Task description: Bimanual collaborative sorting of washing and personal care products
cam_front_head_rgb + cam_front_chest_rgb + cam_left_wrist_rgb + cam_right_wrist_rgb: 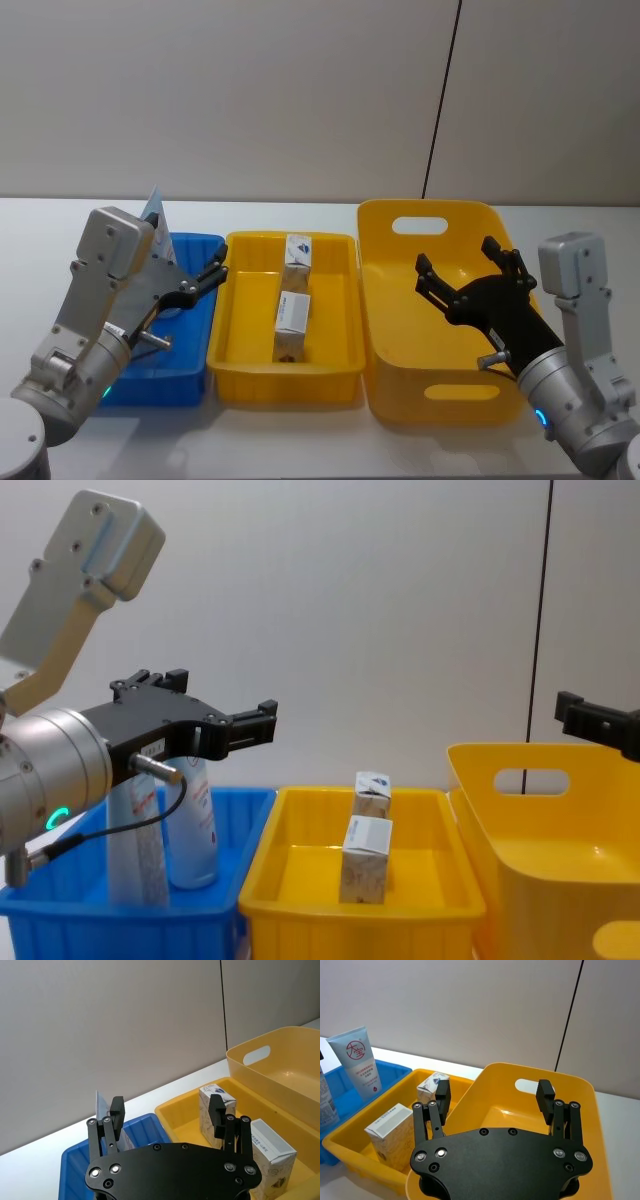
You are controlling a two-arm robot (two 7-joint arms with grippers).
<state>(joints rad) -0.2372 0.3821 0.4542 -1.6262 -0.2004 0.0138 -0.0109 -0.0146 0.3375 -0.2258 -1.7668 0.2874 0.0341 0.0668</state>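
**Grippers.** The left gripper [212, 272] hung over the right part of the blue bin [185, 352], its fingers spread apart and holding nothing. The right gripper [458, 262] hung over the large yellow tub [400, 395] at the right, its fingers likewise apart and empty.

**Goods.** One tube [195, 825] and a second tube [140, 855] stood upright in the blue bin, crimped ends up, close under the left gripper. The far carton [297, 250] and the near carton [293, 315] stood in the small yellow tray [285, 375] in the middle, one just behind the other.

**Progress (a judgement).** The sorting appeared well advanced. The tubes were together in one bin, the cartons were together in another, and nothing lay loose on the table [300, 430]. The tub looked empty inside. Whether more goods waited out of sight, or something was meant to go into the tub, could not be told.

**Obstacles.** The tall tubes reached nearly to the left gripper, so a careless sweep might tip them. The close-set cartons left little room for fingers between them. The tub's high wall stood between the right gripper and the tray.
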